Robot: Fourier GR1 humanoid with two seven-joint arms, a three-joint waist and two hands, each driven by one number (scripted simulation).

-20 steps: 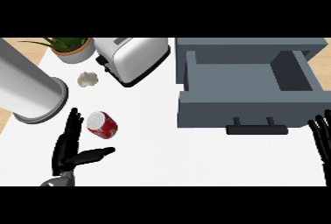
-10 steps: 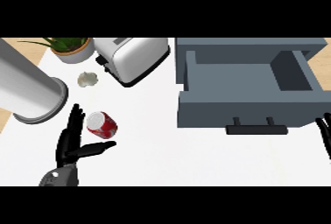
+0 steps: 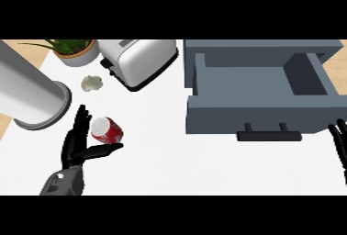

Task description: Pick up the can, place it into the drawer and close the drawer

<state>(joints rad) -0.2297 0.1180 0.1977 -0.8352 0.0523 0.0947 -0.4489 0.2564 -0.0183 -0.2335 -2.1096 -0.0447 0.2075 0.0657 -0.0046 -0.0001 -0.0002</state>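
The left hand [image 3: 76, 149] stands just left of the red can [image 3: 106, 130], fingers [image 3: 81, 120] straight, thumb out beneath it. The right hand [image 3: 339, 140] rests open, far right of the can.

table [image 3: 203, 170] is showing a smooth white matt top, with pale wood-look strips at its left edge. drawer [image 3: 257, 82] is showing flat grey matt paint, its handle [image 3: 268, 136] darker, near black. can [image 3: 107, 130] is looking like glossy red and white metal. toaster [image 3: 139, 59] is reading as brushed silver metal with black trim. large cylinder [image 3: 30, 92] is looking like smooth satin metal. left robot hand [image 3: 78, 149] is looking like black matt plastic. plant pot [image 3: 78, 57] is looking smooth, pale grey.
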